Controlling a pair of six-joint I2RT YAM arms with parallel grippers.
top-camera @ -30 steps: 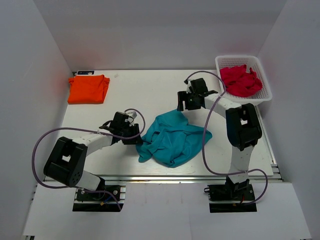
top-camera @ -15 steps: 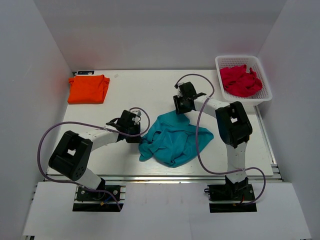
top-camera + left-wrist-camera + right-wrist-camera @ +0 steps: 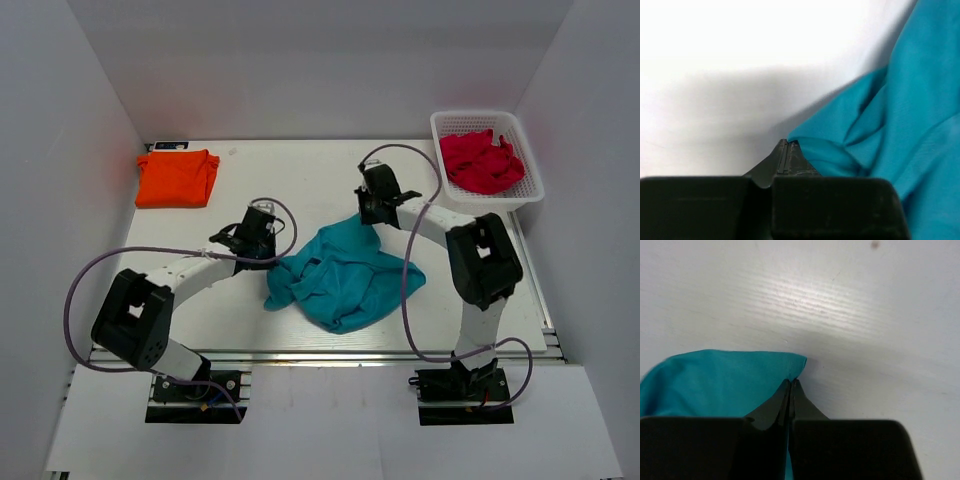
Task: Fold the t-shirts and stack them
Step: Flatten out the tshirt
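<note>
Top external, orange t-shirt [image 3: 177, 178]: folded flat, far-left corner of the table [image 3: 300, 170].
Left gripper [image 3: 786, 148]: clamped tight on the left edge of the teal t-shirt [image 3: 347, 275]!
Teal t-shirt: crumpled mid-table, between both grippers.
Right gripper [image 3: 790, 385]: pinched closed on its far corner.
Basket [image 3: 478, 116]: white, far right, red cloth [image 3: 480, 160] inside.
Room: white walls, white tabletop.
</note>
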